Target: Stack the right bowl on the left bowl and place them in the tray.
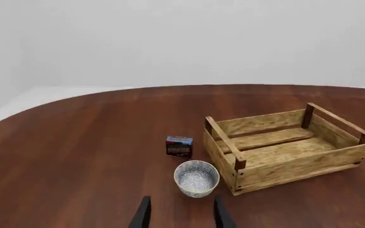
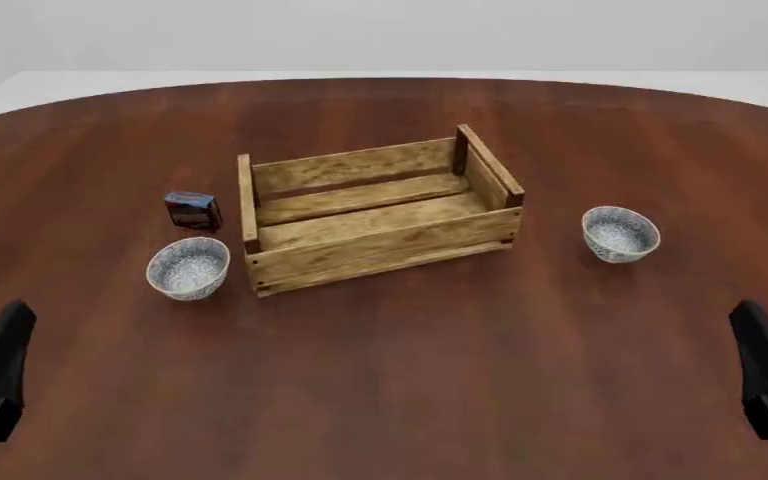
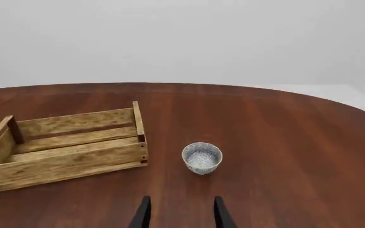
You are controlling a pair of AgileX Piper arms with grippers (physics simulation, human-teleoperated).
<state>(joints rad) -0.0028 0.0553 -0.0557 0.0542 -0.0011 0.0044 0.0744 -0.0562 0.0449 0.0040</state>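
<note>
The left bowl [image 2: 188, 267] [image 1: 196, 177], white with blue speckle, stands upright just left of the tray [image 2: 307, 253] [image 1: 284, 164] [image 3: 62, 164]. The right bowl [image 2: 620, 233] [image 3: 202, 157], of the same pattern, stands apart to the tray's right. The light-brown slatted tray sits mid-table and holds nothing. My left gripper [image 1: 181, 216] is open, low at the near left, short of the left bowl. My right gripper [image 3: 180, 213] is open at the near right, short of the right bowl. In the front view only dark parts of both arms show at the bottom corners.
A small dark box [image 2: 192, 210] [image 1: 178, 146] with a red-and-blue label stands just behind the left bowl, left of the tray. The round wooden table's far edge [image 2: 384, 80] curves across the back.
</note>
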